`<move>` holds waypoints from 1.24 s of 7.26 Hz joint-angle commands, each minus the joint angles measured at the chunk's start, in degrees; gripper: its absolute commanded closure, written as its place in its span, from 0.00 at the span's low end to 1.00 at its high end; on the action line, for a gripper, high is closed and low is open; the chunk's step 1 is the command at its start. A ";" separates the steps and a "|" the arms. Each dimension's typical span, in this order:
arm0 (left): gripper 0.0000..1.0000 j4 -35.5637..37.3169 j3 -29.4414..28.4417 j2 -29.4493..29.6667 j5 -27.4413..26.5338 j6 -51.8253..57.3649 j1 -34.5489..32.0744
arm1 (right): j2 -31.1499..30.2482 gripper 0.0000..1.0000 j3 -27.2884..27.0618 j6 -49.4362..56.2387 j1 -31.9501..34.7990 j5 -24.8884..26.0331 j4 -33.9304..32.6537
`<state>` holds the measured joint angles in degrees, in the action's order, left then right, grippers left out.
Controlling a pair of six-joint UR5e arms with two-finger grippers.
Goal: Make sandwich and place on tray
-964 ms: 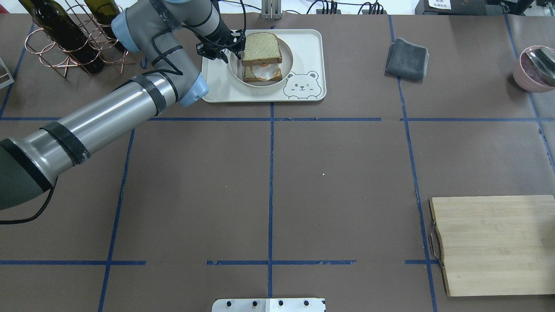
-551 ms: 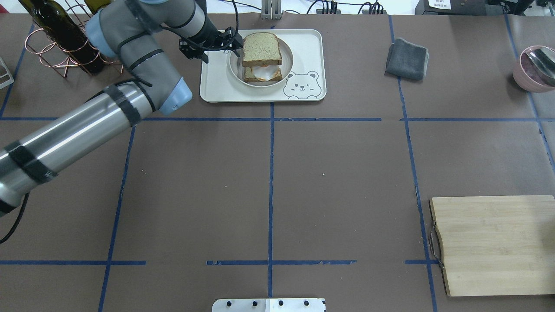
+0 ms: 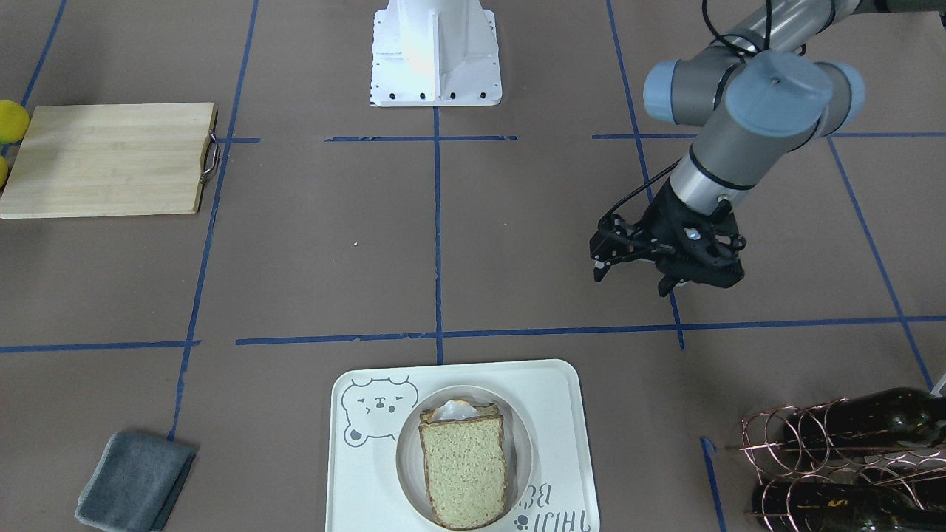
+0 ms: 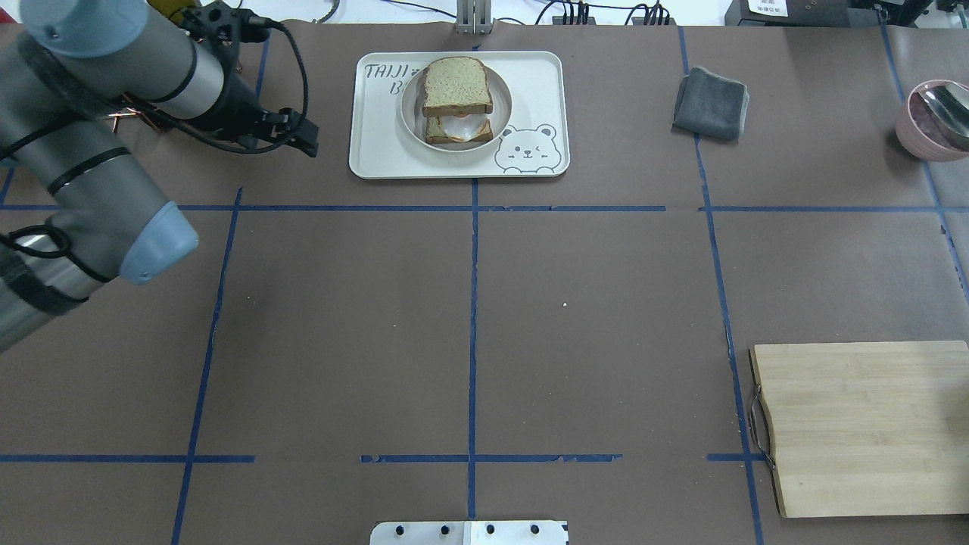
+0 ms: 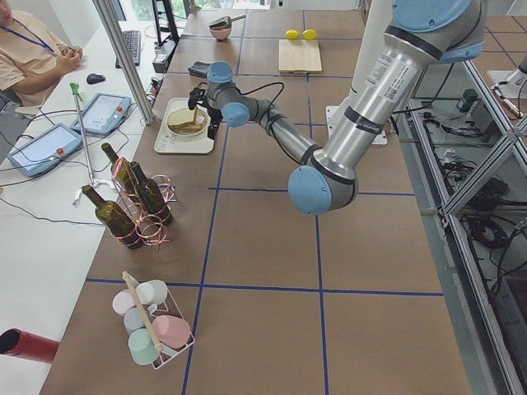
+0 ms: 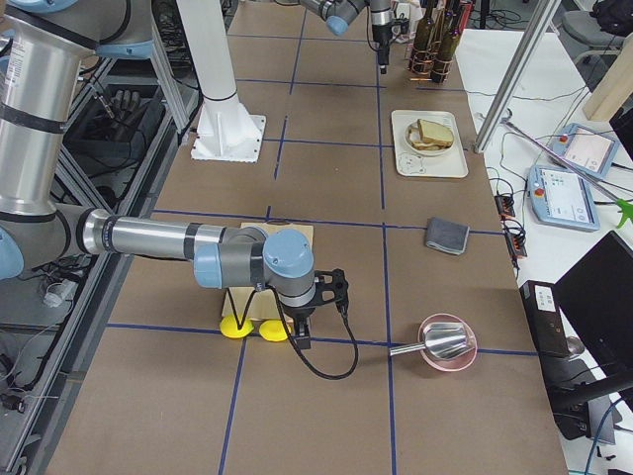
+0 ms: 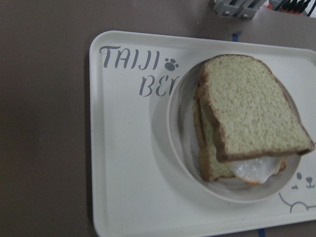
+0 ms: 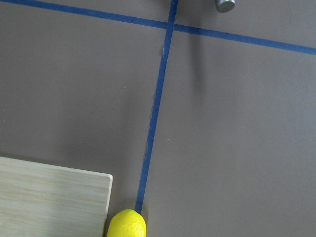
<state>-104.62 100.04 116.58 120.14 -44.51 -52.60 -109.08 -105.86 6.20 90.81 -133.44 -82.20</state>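
Left pincer (image 3: 632,281) (jaws apart) has backed well clear of the tray (image 4: 378,151) edge.

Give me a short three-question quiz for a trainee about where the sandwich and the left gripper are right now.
1. True or false: the sandwich sits on a round plate that rests on the tray.
2. The left gripper is: A) shut on the top bread slice; B) open, empty, away from the tray; C) shut on the plate's rim.
3. What shows between the two bread slices?
Key: 1 true; 2 B; 3 a fried egg.
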 commanded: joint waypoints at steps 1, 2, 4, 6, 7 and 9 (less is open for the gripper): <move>0.00 5.04 12.42 -14.38 0.18 14.04 -5.29 | 0.01 0.00 0.13 -0.05 -0.02 -0.07 -0.07; 0.00 5.04 13.25 -20.28 2.27 23.59 -10.98 | 0.01 0.00 0.13 -0.05 -0.02 -0.07 -0.07; 0.00 5.04 9.24 -30.58 10.41 42.86 -22.48 | -0.17 0.00 0.30 0.04 -0.02 -0.16 -0.07; 0.00 5.39 6.58 -38.93 14.58 44.07 -30.61 | -0.17 0.00 0.65 0.22 -0.02 -0.16 -0.07; 0.00 5.48 6.40 -40.63 14.24 44.07 -31.16 | -0.17 0.00 0.66 0.22 -0.02 -0.25 -0.07; 0.00 5.48 6.31 -43.01 14.68 44.60 -38.08 | -0.08 0.00 0.66 0.04 -0.02 -0.25 0.02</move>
<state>-99.19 106.54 75.15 134.57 -0.36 -87.17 -109.23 -105.22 6.33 90.79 -133.67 -82.25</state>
